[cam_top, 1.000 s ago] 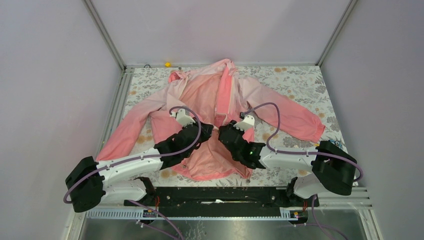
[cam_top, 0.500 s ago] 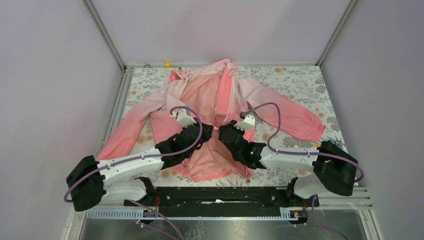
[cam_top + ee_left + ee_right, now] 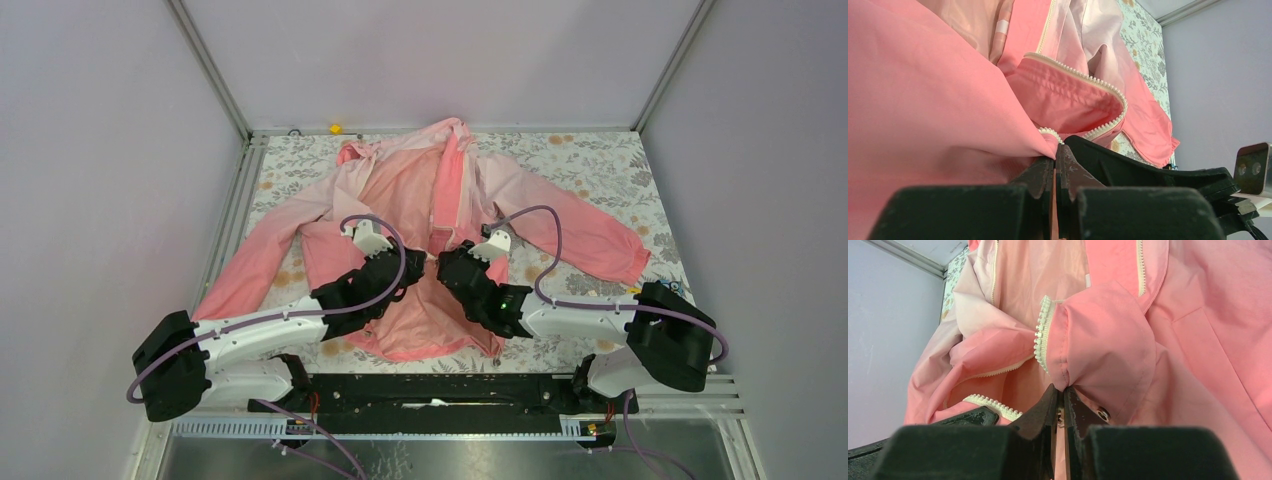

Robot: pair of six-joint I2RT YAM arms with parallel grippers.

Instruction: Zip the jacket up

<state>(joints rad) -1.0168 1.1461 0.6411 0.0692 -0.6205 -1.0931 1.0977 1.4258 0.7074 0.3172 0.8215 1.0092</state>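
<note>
The pink jacket [image 3: 400,190] lies open on the table, collar at the far side and coral hem near the arms. Both grippers meet over its lower front. My left gripper [image 3: 408,272] is shut on the left front edge, and the pink fabric runs pinched between its fingertips [image 3: 1055,150] beside the white zipper teeth [image 3: 1083,77]. My right gripper [image 3: 447,266] is shut on the other front edge [image 3: 1064,390], just below a bunched fold and its zipper teeth [image 3: 1040,340]. A small metal piece shows between its jaws. The two grippers almost touch.
A floral cloth [image 3: 600,160] covers the table, with purple walls close on three sides. A small yellow object [image 3: 335,128] sits at the back rail. The sleeves [image 3: 590,235] spread left and right. A black rail [image 3: 440,390] runs between the arm bases.
The left arm has barely moved. Both grippers keep the same hold on the jacket's edges.
</note>
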